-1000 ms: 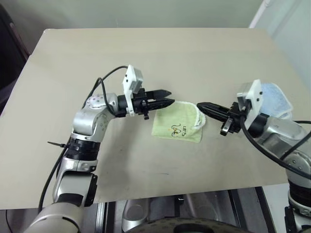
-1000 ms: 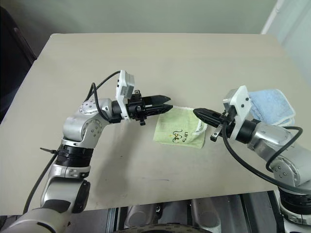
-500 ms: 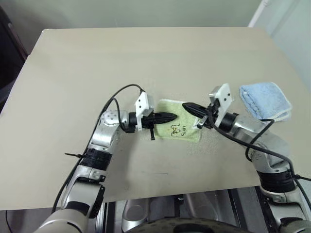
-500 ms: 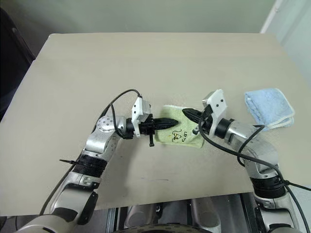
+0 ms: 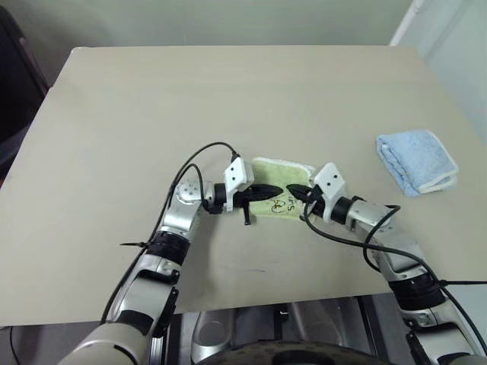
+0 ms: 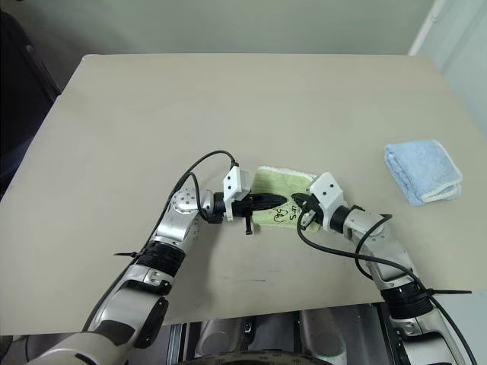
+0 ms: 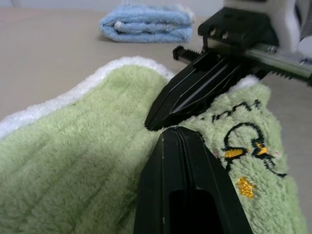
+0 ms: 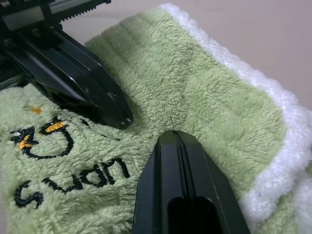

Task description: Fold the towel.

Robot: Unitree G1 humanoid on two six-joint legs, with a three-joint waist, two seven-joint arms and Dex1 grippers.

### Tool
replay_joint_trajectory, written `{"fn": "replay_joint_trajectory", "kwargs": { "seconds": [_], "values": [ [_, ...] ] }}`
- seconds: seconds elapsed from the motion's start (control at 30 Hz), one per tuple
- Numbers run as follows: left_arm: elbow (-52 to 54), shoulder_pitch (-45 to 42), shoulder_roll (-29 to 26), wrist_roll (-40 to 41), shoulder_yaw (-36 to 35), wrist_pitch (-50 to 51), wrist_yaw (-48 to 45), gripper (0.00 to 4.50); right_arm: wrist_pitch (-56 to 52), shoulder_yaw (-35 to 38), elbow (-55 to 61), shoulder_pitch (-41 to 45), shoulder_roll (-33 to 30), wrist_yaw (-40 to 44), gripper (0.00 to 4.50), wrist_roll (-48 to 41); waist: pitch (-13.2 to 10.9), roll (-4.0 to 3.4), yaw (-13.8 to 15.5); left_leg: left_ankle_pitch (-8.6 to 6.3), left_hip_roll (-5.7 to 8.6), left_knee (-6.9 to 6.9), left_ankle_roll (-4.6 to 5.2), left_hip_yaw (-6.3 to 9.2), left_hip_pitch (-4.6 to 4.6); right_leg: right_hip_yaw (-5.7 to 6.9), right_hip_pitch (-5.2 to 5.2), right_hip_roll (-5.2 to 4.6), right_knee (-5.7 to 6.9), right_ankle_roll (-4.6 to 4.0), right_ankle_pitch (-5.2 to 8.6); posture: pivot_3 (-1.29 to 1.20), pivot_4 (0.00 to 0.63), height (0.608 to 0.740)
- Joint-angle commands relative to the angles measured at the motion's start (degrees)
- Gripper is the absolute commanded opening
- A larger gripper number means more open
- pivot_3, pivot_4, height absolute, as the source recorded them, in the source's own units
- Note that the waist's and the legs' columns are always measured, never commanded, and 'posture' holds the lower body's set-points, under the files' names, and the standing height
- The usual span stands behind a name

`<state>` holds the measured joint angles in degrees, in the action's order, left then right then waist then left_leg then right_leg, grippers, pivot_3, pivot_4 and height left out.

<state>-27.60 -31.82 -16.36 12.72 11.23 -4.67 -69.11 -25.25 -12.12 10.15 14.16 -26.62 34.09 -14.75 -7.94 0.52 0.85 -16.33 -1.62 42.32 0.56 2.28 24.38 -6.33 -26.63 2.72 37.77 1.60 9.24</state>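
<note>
1. You had soft, even light from overhead on the table (image 5: 228, 91), with no glare.
2. Shadows were faint, hugging the arms toward 6 o'clock.
3. Your head views were sharp at centre, with dark corners at 9 o'clock.
4. In your wrist views the towel (image 8: 195, 97) was crisp; the blue towel (image 7: 146, 23) at 12 o'clock was soft.

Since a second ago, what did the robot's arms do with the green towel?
Both arms came down from above the table. The left gripper and right gripper, both shut, now press their tips onto the light green towel from either side, nearly meeting over its embroidery; neither has pinched any cloth. The towel stayed folded in the same spot, and the blue towel on the table did not move.
</note>
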Motion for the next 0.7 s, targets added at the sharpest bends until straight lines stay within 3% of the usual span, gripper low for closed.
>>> {"fn": "replay_joint_trajectory", "kwargs": {
  "seconds": [0.03,0.13,0.33,0.37,0.43,0.7],
  "values": [
    [6.9,0.3,-2.7,3.3,-0.7,6.7,-3.0,0.89,-2.5,4.0,3.8,1.1,-0.5,2.1,0.00,-3.8,0.0,-0.01,-0.2,0.00,0.00,-0.01,0.00,-0.02,0.06,0.00,-0.08,0.00,0.00,-0.02,0.00,0.00,0.150,0.703],
    [14.0,-1.1,-4.4,11.5,-4.2,19.8,-3.4,1.90,-6.4,7.3,9.4,2.7,-1.1,3.6,0.00,-8.9,0.0,-0.03,-0.2,0.00,-0.01,-0.02,-0.01,-0.05,0.30,0.02,-0.29,0.01,0.00,-0.07,-0.04,0.00,0.150,0.703],
    [20.0,-3.6,-8.7,19.6,-9.6,33.4,-2.1,3.99,-12.6,12.4,16.7,3.1,-4.7,5.7,0.00,-16.0,0.0,-0.04,-0.3,0.01,-0.03,-0.03,-0.03,-0.09,0.41,0.02,-0.39,0.01,0.00,-0.57,-0.25,0.00,0.150,0.703],
    [19.8,-3.8,-9.8,19.7,-10.2,34.0,-2.4,4.36,-13.4,13.3,17.8,2.6,-5.8,6.4,0.17,-17.2,0.0,-0.04,-0.3,0.01,-0.03,-0.03,-0.03,-0.10,0.41,0.01,-0.40,0.00,0.00,-0.60,-0.25,0.00,0.150,0.703],
    [19.1,-3.7,-12.2,19.7,-10.8,34.7,-3.7,4.50,-14.8,15.1,19.6,1.3,-8.0,7.9,0.57,-19.4,0.0,-0.04,-0.3,0.01,-0.03,-0.03,-0.03,-0.11,0.40,0.00,-0.40,-0.01,0.00,-0.63,-0.25,0.00,0.150,0.703],
    [16.3,-2.8,-16.1,21.7,-12.1,40.3,-5.0,4.50,-17.4,19.1,24.1,-1.8,-11.9,8.6,3.22,-25.4,0.0,-0.05,-0.3,0.02,-0.03,-0.04,-0.04,-0.10,0.51,0.00,-0.54,0.00,0.02,-0.64,-0.23,0.00,0.150,0.703]
  ]
}}
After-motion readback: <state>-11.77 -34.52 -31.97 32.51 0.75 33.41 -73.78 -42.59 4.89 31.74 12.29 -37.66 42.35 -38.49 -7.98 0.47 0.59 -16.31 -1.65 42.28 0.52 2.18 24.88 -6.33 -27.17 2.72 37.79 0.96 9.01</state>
